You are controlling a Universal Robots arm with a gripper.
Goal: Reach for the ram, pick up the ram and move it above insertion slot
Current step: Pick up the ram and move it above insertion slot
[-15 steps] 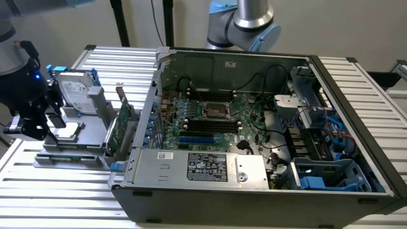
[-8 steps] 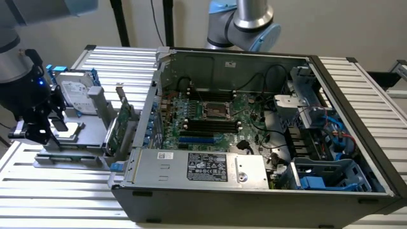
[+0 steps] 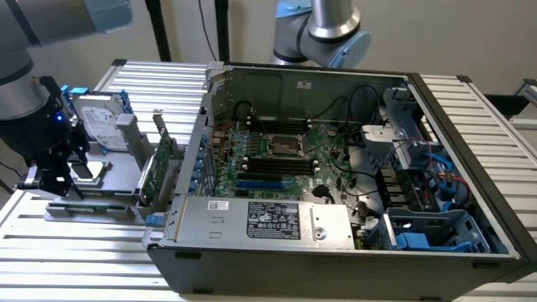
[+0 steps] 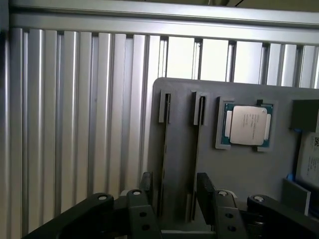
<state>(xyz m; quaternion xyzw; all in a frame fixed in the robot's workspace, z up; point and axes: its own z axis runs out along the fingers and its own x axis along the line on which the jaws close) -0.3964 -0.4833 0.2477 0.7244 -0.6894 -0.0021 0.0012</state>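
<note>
My gripper [image 4: 176, 191] hangs open over the grey holder plate [image 4: 234, 169], its two dark fingers [image 4: 205, 188] spread to either side of the plate's two long narrow slots. A thin dark strip, which I take for the ram [image 4: 195, 164] seen edge-on, stands in the slot nearer the processor. A similar strip [image 4: 163, 159] fills the other slot. In the exterior view the gripper [image 3: 52, 181] is low over the plate's front, at the exterior view's left of the open computer case [image 3: 336, 264]. The black memory slots [image 3: 277, 165] lie on the motherboard inside the case.
On the holder plate lie a processor [image 4: 246, 124], a hard drive [image 3: 100, 123] and an upright green expansion card [image 3: 160, 167]. The case wall [image 3: 195, 151] rises between plate and motherboard. Cables and drive cages [image 3: 419, 189] crowd the case's right side. A second arm [image 3: 323, 31] stands behind.
</note>
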